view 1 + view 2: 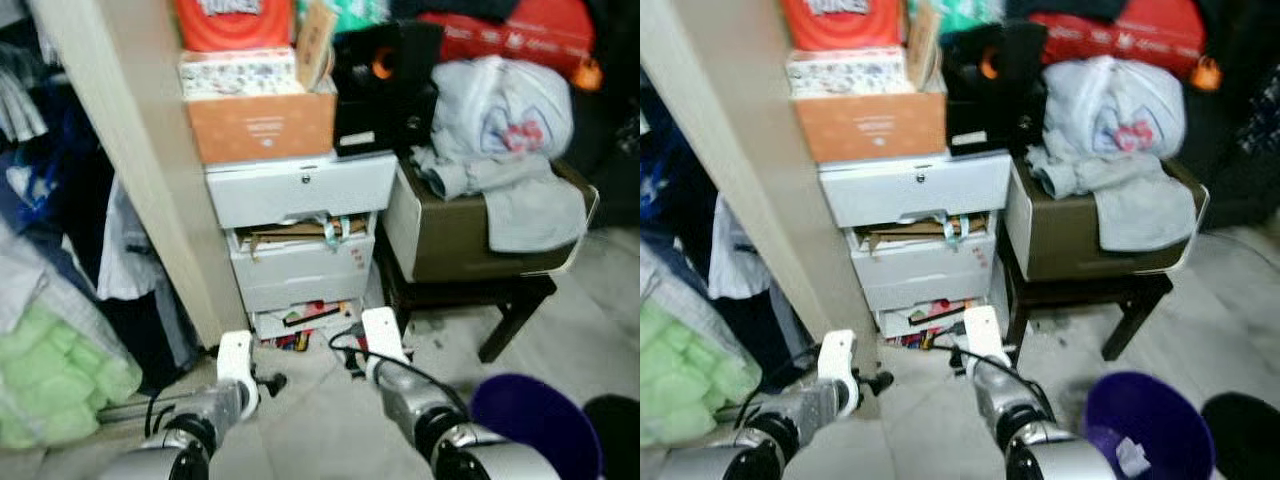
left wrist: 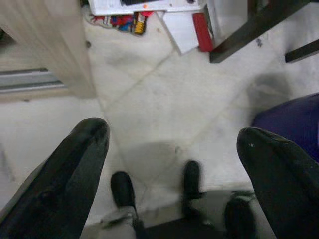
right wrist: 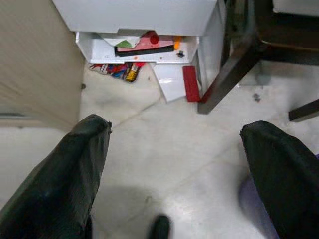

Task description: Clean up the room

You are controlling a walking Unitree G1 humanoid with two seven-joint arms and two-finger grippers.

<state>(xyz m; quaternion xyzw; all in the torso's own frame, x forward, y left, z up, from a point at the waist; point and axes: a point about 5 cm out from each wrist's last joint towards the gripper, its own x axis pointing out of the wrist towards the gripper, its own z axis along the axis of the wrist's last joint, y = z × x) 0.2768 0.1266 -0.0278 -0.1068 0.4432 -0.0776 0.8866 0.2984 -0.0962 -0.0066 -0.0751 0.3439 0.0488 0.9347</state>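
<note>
Jaws apart on both grippers [image 2: 172, 149] [image 3: 174, 154]

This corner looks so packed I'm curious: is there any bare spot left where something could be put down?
Bare tiled floor lies between the wooden panel, the dark stool leg and the purple bin. The open left gripper and right gripper hang over it. Crowded: the drawer unit foot with scattered packets, and the heaped stool.
</note>
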